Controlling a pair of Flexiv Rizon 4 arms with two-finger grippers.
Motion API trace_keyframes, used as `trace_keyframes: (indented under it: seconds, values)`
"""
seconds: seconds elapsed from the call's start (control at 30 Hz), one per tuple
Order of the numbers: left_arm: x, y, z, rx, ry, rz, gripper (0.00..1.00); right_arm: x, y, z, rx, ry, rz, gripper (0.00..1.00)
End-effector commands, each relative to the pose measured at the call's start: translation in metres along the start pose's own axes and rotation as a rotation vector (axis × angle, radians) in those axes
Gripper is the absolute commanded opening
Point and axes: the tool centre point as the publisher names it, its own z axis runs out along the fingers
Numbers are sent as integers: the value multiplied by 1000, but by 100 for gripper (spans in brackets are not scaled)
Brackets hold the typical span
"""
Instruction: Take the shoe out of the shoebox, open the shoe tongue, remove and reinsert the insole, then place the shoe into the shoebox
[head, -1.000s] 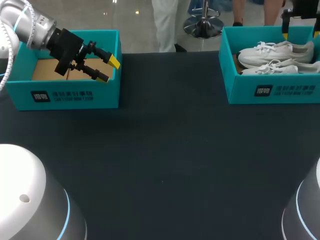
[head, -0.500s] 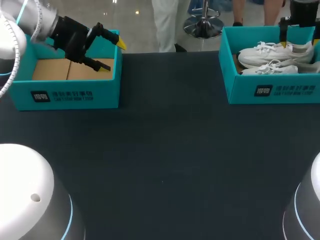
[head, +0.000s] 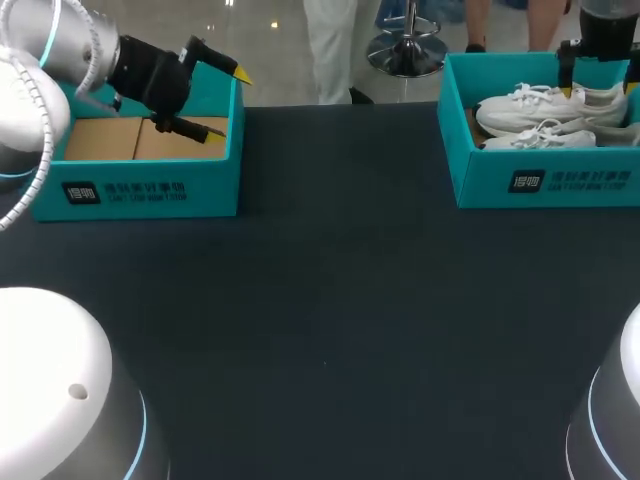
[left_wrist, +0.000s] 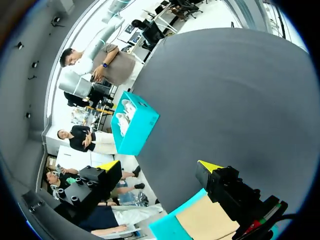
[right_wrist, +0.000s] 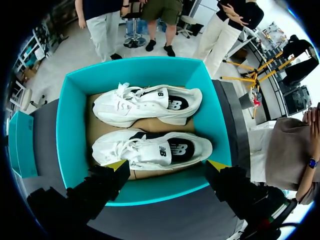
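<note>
Two white shoes lie side by side in the teal shoebox at the far right, which fits either end of the task. Right gripper hangs spread wide above the nearer shoe; left gripper gapes over the far-left box; any grasp should straddle the shoe's midfoot squarely

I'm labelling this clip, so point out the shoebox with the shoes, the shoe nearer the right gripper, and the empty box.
shoebox (right_wrist: 75, 135): right wrist view, on its teal side wall.
nearer shoe (right_wrist: 150, 149): right wrist view, on the white upper by the laces.
empty box (head: 140, 190): head view, on its teal front wall.
</note>
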Motion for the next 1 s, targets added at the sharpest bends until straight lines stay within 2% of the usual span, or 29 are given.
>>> trace_keyframes:
  seconds: [0.03, 0.17, 0.33, 0.37, 0.43, 0.57, 0.67, 0.8, 0.83, 0.87, 1.0]
  values:
    - [-5, -4, -3, -211, 6, -199, 100, 2, -8, -5, 36, 30, -11, 100]
    - [-10, 0, -8, -300, 32, -370, 100, 8, -22, -7, 100, 37, -68, 100]
    - [-15, 10, -7, -416, 60, -611, 100, 9, -36, -5, 125, 33, -85, 100]
    - [-16, 12, -5, -464, 84, -660, 100, 10, -39, -5, 129, 39, -88, 100]
    - [-15, 12, -6, -476, 83, -723, 100, 13, -45, -5, 135, 36, -85, 100]
    - [-16, 11, -7, -560, 55, -905, 100, 17, -55, -7, 141, 63, -75, 100]
    - [-14, 15, -2, -608, 55, -1031, 100, 20, -63, -10, 142, 72, -72, 100]
    - [-7, 21, 5, -732, 32, -1187, 100, 23, -74, -14, 147, 76, -73, 100]
    - [-5, 22, 6, -728, 37, -1221, 100, 23, -77, -15, 148, 78, -72, 100]
    - [-3, 24, 6, -780, 14, -1283, 100, 23, -81, -16, 147, 79, -71, 100]
    - [2, 28, 8, -862, -6, -1427, 100, 26, -93, -23, 144, 81, -73, 100]
